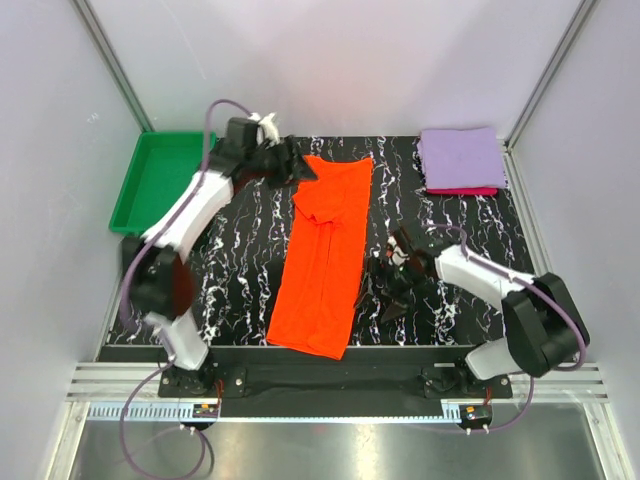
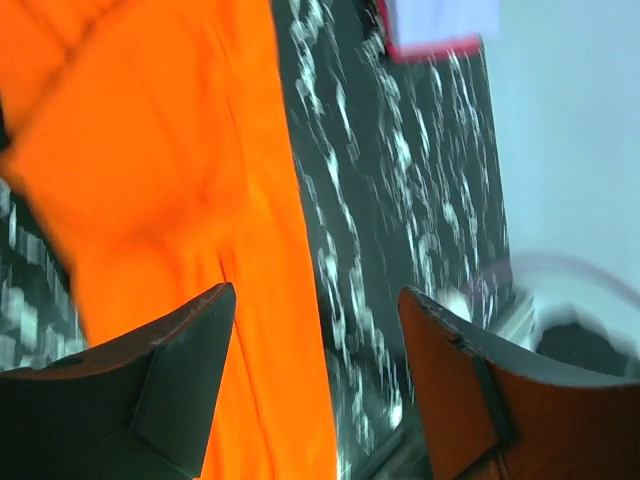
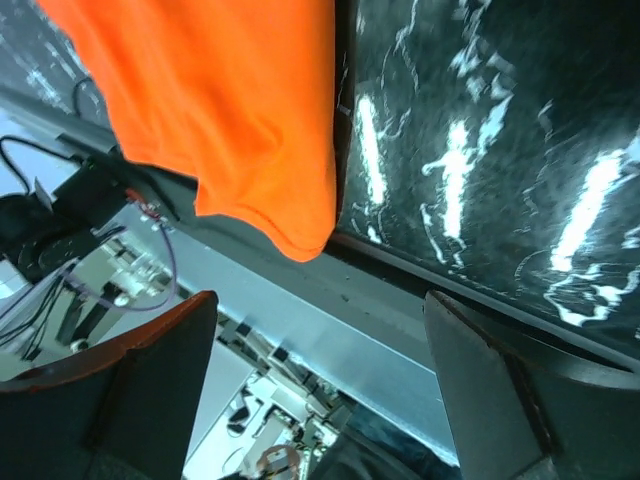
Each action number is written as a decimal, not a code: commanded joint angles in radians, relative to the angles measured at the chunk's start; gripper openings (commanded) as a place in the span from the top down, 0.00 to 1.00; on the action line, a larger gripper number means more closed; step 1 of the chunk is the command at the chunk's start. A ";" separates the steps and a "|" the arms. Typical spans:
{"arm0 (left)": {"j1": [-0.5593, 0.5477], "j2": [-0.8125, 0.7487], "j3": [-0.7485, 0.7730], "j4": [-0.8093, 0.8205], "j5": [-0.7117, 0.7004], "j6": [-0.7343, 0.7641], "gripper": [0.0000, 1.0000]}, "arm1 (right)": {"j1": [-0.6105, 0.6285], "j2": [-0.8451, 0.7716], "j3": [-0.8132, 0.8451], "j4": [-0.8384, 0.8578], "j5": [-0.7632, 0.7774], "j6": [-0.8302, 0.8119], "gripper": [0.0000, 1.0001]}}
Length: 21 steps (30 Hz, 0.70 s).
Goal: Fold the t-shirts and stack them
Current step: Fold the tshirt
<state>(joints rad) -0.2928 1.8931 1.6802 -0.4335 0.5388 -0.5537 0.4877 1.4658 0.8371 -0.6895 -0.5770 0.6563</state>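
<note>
Top view: orange-red t-shirt [image 1: 325, 260] lies as a long narrow strip down the middle of the black marbled bench [image 1: 250, 250], from near the far edge to the near edge, slightly slanted, with its near end toward the left. Lavender t-shirt [image 1: 462, 157] is folded in the far right corner, lying on a folded crimson-pink t-shirt [image 1: 462, 190] that shows only as a thin band along its near side. Green tray [image 1: 160, 175] sits at the far left corner. Left arm [image 1: 195, 210] reaches to the far left corner of the orange-red strip. Right arm [image 1: 470, 270] is bent low, its jaws just beside the strip's right edge, toward the near half. Left wrist view: left jaws stand wide apart with nothing between them. One finger [image 2: 150, 390] is over the orange-red cloth, the other over bare bench. Neither touches; the picture is blurred. The lavender and crimson-pink stack is at the top edge. Right wrist view: right jaws also stand wide apart and empty, fingers [image 3: 520, 400] off the cloth. The near corner of the orange-red t-shirt hangs just past the bench's near edge.
</note>
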 commanded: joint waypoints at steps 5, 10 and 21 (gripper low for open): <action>-0.012 -0.540 -0.641 -0.146 -0.085 0.146 0.29 | 0.070 -0.107 -0.217 0.367 -0.167 0.224 0.10; -0.025 -0.796 -0.937 -0.106 -0.069 0.092 0.27 | 0.178 -0.119 -0.273 0.510 -0.092 0.348 0.14; -0.141 -0.818 -1.097 -0.203 -0.304 -0.176 0.28 | 0.344 -0.065 -0.403 0.711 0.060 0.546 0.27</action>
<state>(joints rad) -0.4221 1.0840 0.6281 -0.6224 0.3180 -0.6075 0.8124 1.4322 0.4557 -0.0357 -0.5922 1.1328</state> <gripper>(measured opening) 0.724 0.720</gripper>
